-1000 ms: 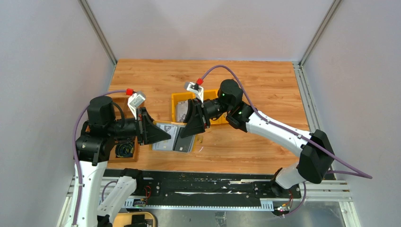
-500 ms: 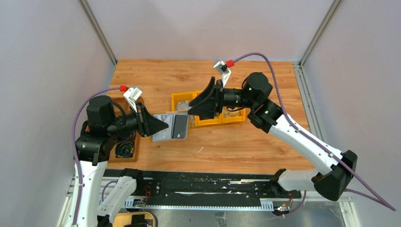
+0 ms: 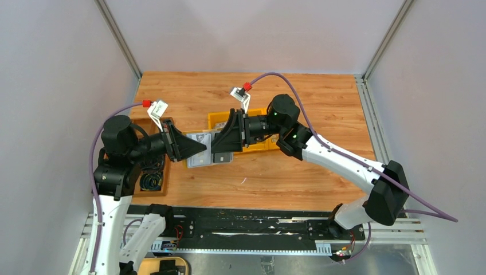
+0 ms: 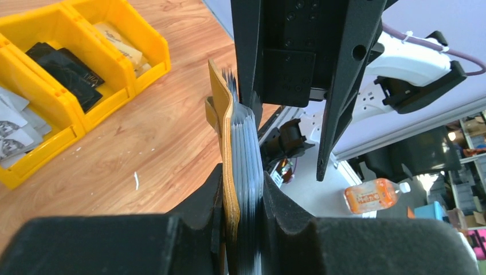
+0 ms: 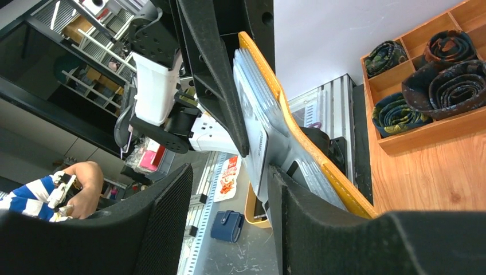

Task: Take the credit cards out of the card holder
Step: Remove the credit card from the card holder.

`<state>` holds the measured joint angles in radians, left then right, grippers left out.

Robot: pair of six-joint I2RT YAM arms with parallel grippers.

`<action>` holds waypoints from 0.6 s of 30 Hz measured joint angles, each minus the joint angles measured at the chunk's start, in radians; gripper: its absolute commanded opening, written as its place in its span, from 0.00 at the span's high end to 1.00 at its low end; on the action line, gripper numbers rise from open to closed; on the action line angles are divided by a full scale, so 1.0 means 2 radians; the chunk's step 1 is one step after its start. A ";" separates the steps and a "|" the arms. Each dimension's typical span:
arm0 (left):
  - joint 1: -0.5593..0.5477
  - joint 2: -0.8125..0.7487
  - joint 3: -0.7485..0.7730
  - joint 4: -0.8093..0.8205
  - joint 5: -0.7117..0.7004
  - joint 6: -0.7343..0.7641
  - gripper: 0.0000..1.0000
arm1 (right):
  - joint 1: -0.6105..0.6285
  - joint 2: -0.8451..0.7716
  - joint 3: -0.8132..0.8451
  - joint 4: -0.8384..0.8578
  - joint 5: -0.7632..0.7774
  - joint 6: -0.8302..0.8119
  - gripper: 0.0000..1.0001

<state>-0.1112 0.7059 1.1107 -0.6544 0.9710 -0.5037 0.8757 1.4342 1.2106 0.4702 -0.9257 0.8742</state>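
The mustard-yellow card holder (image 3: pixel 200 157) hangs open above the table, and my left gripper (image 3: pixel 192 148) is shut on its left half. In the left wrist view the black pads of that gripper (image 4: pixel 243 200) clamp the yellow leather (image 4: pixel 229 132) and a grey stack of pockets and credit cards (image 4: pixel 247 149). A dark card (image 3: pixel 222 156) shows in the holder's right half. There my right gripper (image 3: pixel 223 143) stands open. In the right wrist view the holder's yellow edge (image 5: pixel 321 166) and the cards (image 5: pixel 252 123) lie against one finger (image 5: pixel 321 229). The gap of the right gripper (image 5: pixel 229 177) is wide.
Yellow bins (image 3: pixel 258 143) with dark and pale packets stand just behind the grippers and show again as yellow bins (image 4: pixel 69 86). A brown compartment tray (image 3: pixel 166 186) of rolled ties sits at the left, seen also as the tray (image 5: pixel 424 123). The table's near edge lies below the holder.
My right gripper swung back toward the yellow bins, opened wider, then returned to the holder's right half. My left gripper carried the holder a little farther from the near edge.
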 measured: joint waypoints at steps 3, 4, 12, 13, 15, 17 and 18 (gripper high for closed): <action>0.002 -0.004 -0.006 0.021 0.010 -0.021 0.99 | 0.001 0.000 0.001 0.009 -0.006 0.005 0.49; 0.003 -0.005 -0.007 0.025 0.013 -0.027 0.97 | 0.001 0.000 0.001 0.010 -0.007 0.005 0.51; 0.008 -0.010 -0.015 0.069 0.042 -0.065 0.74 | 0.001 0.000 0.005 0.020 -0.008 0.017 0.62; 0.008 -0.012 -0.015 0.076 0.044 -0.069 0.74 | 0.001 0.000 0.005 0.022 -0.008 0.021 0.64; 0.008 -0.017 -0.020 0.093 0.049 -0.081 0.74 | 0.002 0.000 0.005 0.032 -0.009 0.029 0.66; 0.009 -0.024 -0.026 0.116 0.053 -0.096 0.74 | 0.002 0.002 0.005 0.044 -0.010 0.041 0.68; 0.009 -0.026 -0.027 0.121 0.053 -0.101 0.74 | 0.002 0.003 0.005 0.052 -0.011 0.048 0.68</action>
<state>-0.0925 0.6548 1.0576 -0.4118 1.0775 -0.7055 0.8803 1.4410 1.2213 0.5751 -0.9482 0.9710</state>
